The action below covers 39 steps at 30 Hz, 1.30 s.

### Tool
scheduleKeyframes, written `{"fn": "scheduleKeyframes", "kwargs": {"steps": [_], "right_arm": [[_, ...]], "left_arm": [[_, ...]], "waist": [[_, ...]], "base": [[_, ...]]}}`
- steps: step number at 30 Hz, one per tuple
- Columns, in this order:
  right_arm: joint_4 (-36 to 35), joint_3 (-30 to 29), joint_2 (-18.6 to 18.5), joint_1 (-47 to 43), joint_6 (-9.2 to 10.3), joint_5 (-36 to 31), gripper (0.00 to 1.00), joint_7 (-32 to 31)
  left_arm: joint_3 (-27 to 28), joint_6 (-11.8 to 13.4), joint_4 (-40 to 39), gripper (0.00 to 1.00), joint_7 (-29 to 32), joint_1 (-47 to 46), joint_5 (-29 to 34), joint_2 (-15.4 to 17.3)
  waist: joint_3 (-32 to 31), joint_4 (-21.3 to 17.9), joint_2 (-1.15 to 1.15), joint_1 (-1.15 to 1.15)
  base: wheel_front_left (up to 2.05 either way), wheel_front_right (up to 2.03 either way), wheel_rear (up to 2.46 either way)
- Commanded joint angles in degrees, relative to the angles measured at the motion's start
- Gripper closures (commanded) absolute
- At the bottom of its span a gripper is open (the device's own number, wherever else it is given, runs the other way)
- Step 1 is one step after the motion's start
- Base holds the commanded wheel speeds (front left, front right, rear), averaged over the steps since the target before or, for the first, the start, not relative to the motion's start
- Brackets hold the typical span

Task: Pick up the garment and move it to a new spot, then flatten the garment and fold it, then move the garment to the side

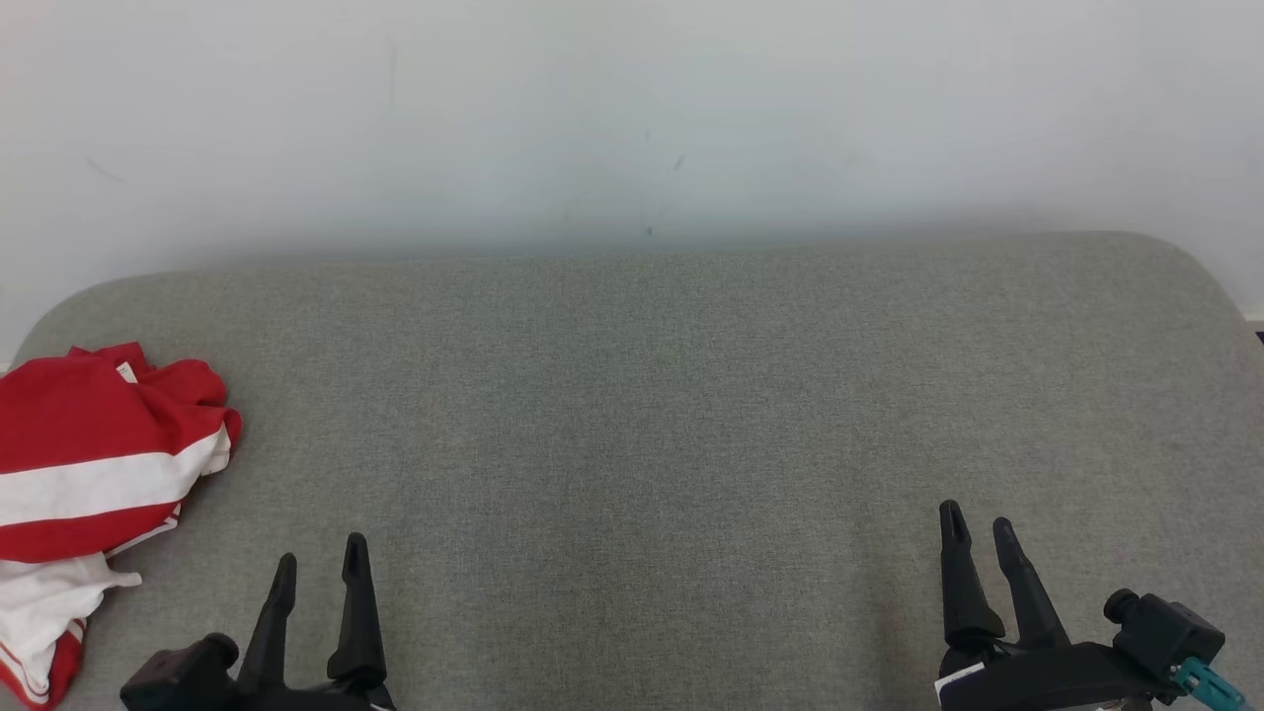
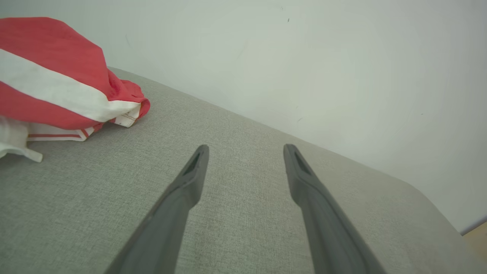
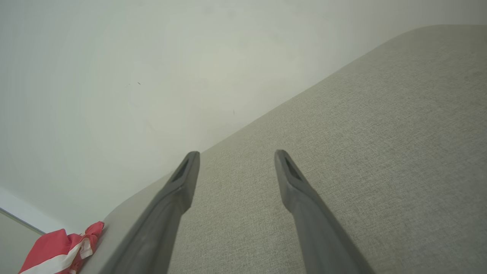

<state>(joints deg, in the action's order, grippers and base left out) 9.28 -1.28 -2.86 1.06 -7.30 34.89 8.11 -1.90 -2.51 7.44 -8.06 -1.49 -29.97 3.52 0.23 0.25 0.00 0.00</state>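
Note:
The garment [image 1: 94, 464] is red with white stripes and lies crumpled in a heap at the far left end of the grey fabric surface [image 1: 652, 415]. It also shows at the upper left of the left wrist view as the garment [image 2: 57, 83], and small at the bottom left of the right wrist view as the garment [image 3: 61, 253]. My left gripper [image 1: 321, 558] hovers open near the front edge, just right of the heap and apart from it. Far to the right, my right gripper [image 1: 980, 523] is open too, with nothing between its fingers.
The grey surface has rounded back corners and stands against a plain white wall [image 1: 632, 118]. A wide stretch of bare fabric lies between the two grippers. A strip of floor [image 2: 477, 236] shows past the surface's right end.

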Motion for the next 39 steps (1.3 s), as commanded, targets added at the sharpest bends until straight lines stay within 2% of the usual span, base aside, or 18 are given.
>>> {"fn": "scheduleKeyframes", "kwargs": {"steps": [1, 16, 26, 39], "right_arm": [[-0.69, 0.00, -0.02, -0.09, -0.23, -2.29, 0.00, 0.64], [-0.75, 0.02, -0.02, -0.73, -0.25, -12.34, 0.00, 2.76], [-0.25, -0.06, -0.02, -0.99, -0.24, -17.01, 0.00, 4.02], [2.86, -0.58, -0.01, -1.06, -0.25, -24.04, 0.00, 5.52]], "left_arm": [[-0.19, 0.25, -0.40, 0.00, -0.68, 0.03, 2.39, 0.41], [-0.01, 1.84, 1.20, 0.00, -2.74, 1.11, 10.82, 1.00], [1.45, 0.23, 0.70, 0.00, -4.08, 1.67, 14.39, 1.76], [1.87, -0.09, 3.13, 0.00, -5.61, 2.81, 21.93, 1.94]], "waist": [[-0.03, 0.00, 0.00, 0.00], [-0.54, -0.05, 0.00, 0.00], [-0.59, 0.07, 0.00, 0.00], [-0.88, 0.11, 0.00, 0.00]], "base": [[0.00, 0.00, 0.00], [0.00, 0.00, 0.00], [0.00, 0.00, 0.00], [0.00, 0.00, 0.00]]}}
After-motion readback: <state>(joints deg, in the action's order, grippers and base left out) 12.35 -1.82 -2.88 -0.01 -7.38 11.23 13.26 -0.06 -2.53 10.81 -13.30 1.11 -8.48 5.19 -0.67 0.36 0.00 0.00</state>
